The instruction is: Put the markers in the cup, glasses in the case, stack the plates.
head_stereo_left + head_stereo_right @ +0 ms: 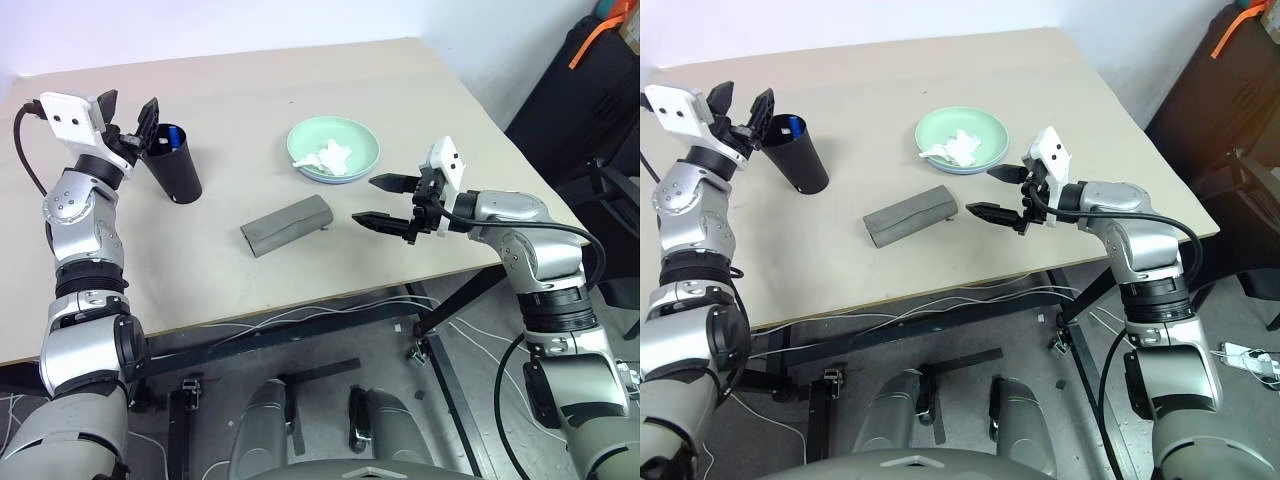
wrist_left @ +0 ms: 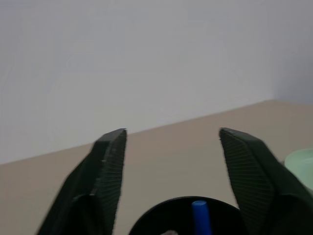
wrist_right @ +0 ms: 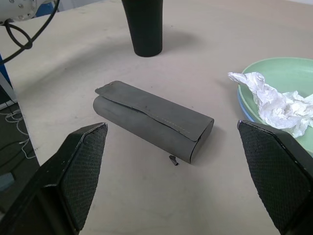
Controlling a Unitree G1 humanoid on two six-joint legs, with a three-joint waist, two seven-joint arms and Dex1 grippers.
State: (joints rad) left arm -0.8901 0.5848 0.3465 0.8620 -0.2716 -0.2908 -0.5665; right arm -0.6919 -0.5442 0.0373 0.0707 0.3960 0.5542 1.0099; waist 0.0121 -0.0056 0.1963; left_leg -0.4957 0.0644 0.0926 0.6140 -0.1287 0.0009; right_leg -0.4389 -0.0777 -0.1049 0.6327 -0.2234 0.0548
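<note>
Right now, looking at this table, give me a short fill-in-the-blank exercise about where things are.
1. The blue-capped marker stands inside the black ____.
2. The crumpled white tissue lies on the ____ green plate.
3. The grey case lies on the table with its flap ____.
4. The left gripper hovers over the cup with its fingers ____.

Missing words: cup; mint; closed; open

Bare table (image 1: 420, 100) lies between cup (image 1: 175, 170) and case (image 1: 287, 224) (plates (image 1: 334, 148) stand beyond).
</note>
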